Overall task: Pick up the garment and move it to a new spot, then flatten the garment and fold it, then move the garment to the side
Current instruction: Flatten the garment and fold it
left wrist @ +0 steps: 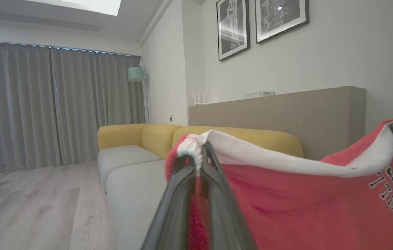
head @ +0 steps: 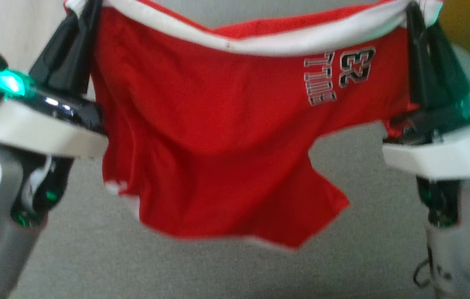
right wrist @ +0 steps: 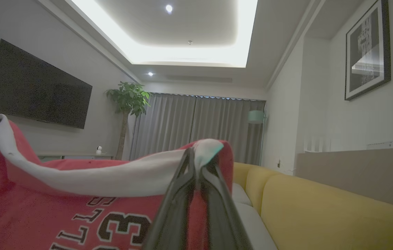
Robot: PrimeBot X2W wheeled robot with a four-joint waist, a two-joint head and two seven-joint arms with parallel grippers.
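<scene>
**Red garment lifted; placement, flattening and folding outstanding**

1. Status. Red fabric with a white side stripe hangs spread between both arms over the grey seat of the sofa (head: 135, 265). We judge the pick-up step complete: the garment (head: 218, 137) is suspended by its top edge and does not lie on the sofa. We cannot tell whether the transfer to a new spot is finished, since the garment has not been set down. Flattening, folding and moving it to the side are all not yet done.

2. End effectors. The left gripper (head: 89, 16) has its fingers pressed together on the waistband corner at the sofa's left. The left wrist view shows bunched white elastic pinched at the fingertips. The right gripper (head: 413, 16) pinches the leg-hem end of the side stripe in the same manner, as the right wrist view shows.

3. Position of the garment. The side stripe sags slightly between the two grippers, so the cloth is not pulled fully taut. The body hangs below the fingers toward the sofa seat, with the printed lettering (head: 338, 74) near the right gripper. The lower hem (head: 268, 243) is uneven and appears to hang free above the seat, though we cannot confirm that it clears.

4. Assessment. We judge the two-corner hold suitable for lowering the garment flat onto the sofa seat.
</scene>
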